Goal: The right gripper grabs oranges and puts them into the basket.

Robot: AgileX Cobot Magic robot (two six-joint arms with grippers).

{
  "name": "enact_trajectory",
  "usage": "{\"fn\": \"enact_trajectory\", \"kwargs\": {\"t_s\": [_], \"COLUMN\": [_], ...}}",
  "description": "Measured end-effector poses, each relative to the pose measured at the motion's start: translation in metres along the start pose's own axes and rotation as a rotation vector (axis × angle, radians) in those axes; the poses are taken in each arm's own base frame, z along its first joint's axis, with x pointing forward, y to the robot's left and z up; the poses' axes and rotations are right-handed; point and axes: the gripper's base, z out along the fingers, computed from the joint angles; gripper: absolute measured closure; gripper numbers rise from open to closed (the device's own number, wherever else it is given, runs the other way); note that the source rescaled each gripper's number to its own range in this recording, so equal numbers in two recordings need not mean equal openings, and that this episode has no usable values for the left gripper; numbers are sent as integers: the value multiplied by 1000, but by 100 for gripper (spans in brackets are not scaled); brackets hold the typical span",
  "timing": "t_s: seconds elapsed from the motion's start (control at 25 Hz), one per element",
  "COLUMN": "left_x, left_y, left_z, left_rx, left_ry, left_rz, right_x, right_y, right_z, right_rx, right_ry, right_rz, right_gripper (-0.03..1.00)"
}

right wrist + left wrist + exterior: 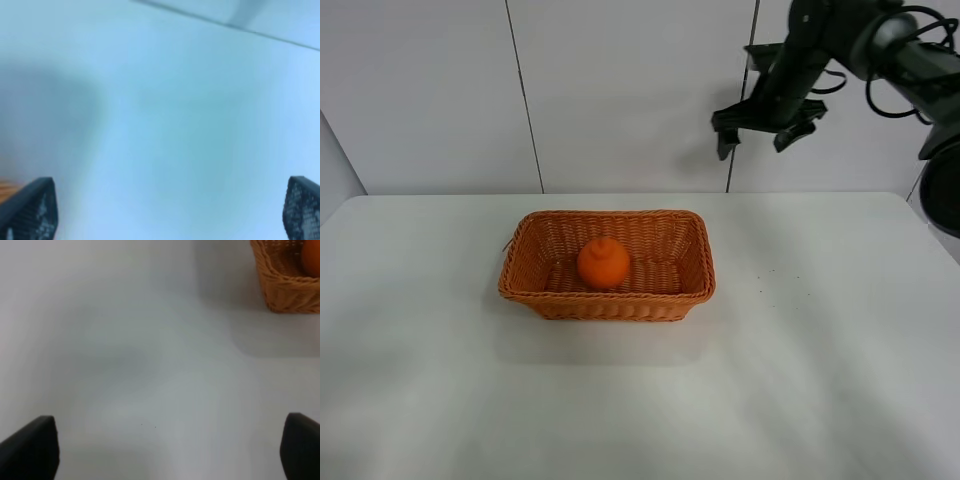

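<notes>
The orange with its knob top sits inside the wicker basket at the middle of the white table. My right gripper hangs open and empty high above the table, up and to the right of the basket, in front of the wall. In the right wrist view its fingertips stand wide apart over bare table, with a sliver of basket at the frame edge. My left gripper is open and empty over bare table; a corner of the basket and a bit of the orange show in its view.
The white table spreads around the basket. A panelled white wall stands behind it. The right arm with cables reaches in from the upper right.
</notes>
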Motion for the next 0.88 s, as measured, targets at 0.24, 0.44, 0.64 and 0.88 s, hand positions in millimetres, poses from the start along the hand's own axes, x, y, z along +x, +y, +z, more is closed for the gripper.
{"fn": "enact_trajectory", "kwargs": {"t_s": [0.24,0.44,0.64,0.88], "left_x": [0,0,0,0], "left_y": [0,0,0,0], "left_z": [0,0,0,0], "left_rx": [0,0,0,0], "left_ry": [0,0,0,0], "left_rz": [0,0,0,0], "right_x": [3,9,31,96], "right_y": [-69,-76,-72,-60], "right_z": [-3,-5,-29,-78], "right_rx": [65,69,66,58], "right_ry": [-2,21,79,193], "right_rz": [119,125,119,122], "right_gripper": [-3,-3,-3,-3]}}
